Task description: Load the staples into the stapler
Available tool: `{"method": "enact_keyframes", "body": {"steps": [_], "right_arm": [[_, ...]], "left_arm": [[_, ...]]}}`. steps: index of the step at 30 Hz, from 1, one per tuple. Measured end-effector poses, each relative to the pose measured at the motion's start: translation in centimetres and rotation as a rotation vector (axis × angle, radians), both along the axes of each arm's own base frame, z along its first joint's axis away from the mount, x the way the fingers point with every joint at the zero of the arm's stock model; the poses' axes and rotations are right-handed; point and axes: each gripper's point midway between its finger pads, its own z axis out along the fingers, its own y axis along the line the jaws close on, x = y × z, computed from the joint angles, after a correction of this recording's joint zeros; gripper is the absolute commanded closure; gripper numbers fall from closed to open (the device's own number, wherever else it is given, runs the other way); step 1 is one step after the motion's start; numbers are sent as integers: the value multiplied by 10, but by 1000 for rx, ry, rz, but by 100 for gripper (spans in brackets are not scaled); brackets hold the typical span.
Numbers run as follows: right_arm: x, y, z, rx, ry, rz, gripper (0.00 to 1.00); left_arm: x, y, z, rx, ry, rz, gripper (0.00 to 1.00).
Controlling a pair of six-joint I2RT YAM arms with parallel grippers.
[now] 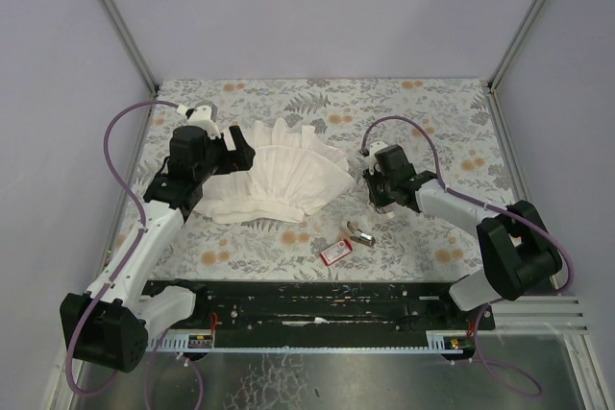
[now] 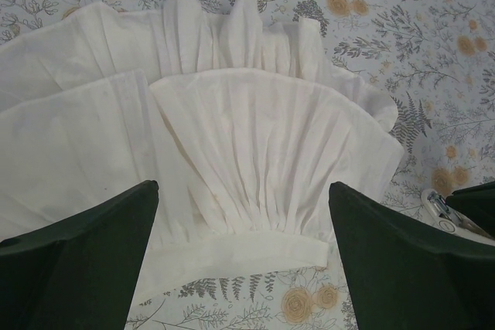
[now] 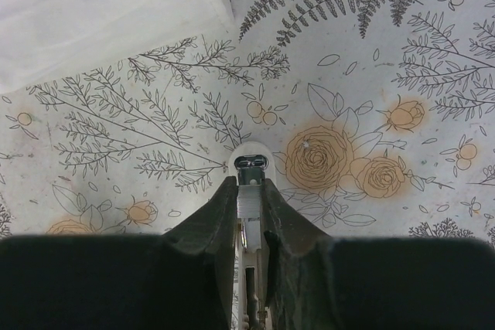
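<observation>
Left gripper (image 2: 241,195) hung wide open over the white pleated cloth (image 2: 255,137), nothing in it. Right gripper (image 3: 249,188) was clamped tight on the narrow white-and-metal stapler (image 3: 250,161), low over the floral table (image 3: 371,75). Another metal thing lay on the table just beside the red box (image 1: 335,252), apart from both grippers; staples too small to make out.

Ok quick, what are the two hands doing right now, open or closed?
Left hand: open, nothing in it, over the white cloth.
Right hand: closed on the small white-and-silver stapler.
</observation>
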Motion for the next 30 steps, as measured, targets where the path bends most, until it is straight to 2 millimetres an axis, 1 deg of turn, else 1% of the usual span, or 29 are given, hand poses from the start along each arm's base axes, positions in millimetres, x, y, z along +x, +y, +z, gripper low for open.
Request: {"method": "enact_keyframes", "body": {"steps": [13, 30], "right_arm": [[-2, -2, -11, -22, 14, 16, 81], [-2, -3, -12, -27, 13, 24, 81]], "left_arm": [[0, 0, -1, 1, 3, 0, 10], [0, 0, -1, 1, 3, 0, 10]]}}
